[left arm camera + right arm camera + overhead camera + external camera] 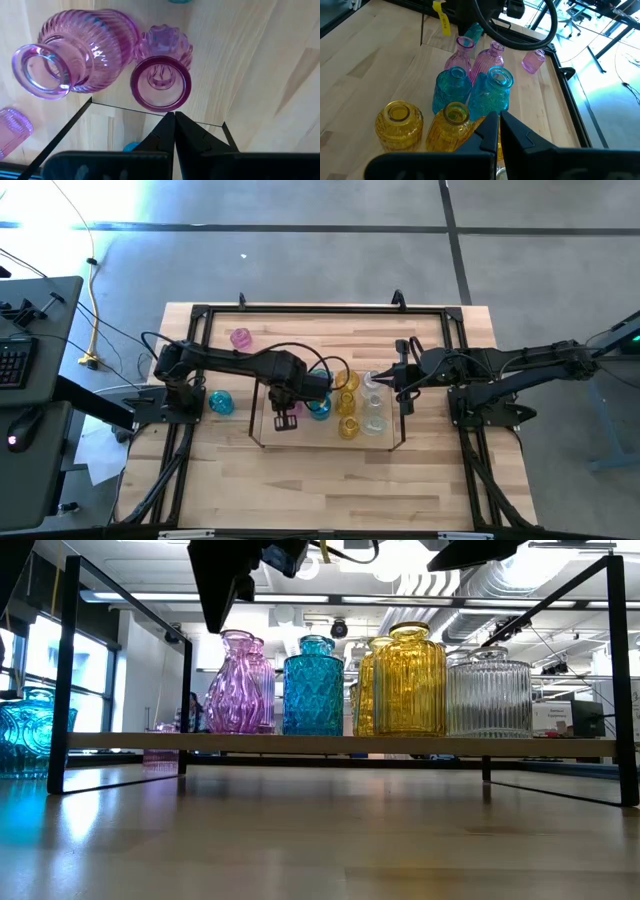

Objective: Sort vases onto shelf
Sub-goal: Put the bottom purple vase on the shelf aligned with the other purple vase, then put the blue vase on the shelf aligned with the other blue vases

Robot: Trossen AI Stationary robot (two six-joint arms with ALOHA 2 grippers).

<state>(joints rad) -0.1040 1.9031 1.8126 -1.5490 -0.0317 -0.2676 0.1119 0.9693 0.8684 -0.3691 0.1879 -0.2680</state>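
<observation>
The shelf (300,446) (340,743) stands mid-table and carries the vases upright: two pink (161,84) (75,55), teal (312,685), yellow (410,680) and clear (490,695). One pink vase (240,337) and one teal vase (220,402) stand on the table off the shelf's left end. My left gripper (175,120) (285,412) is shut and hangs just over the pink pair, near the smaller one's rim. My right gripper (499,122) (398,383) is shut above the shelf's right end, beside the clear vases.
A black metal frame (320,308) borders the table. Bare wood lies in front of the shelf toward the near edge (330,490). In the right wrist view the yellow vases (398,125) and teal vases (492,92) stand close together.
</observation>
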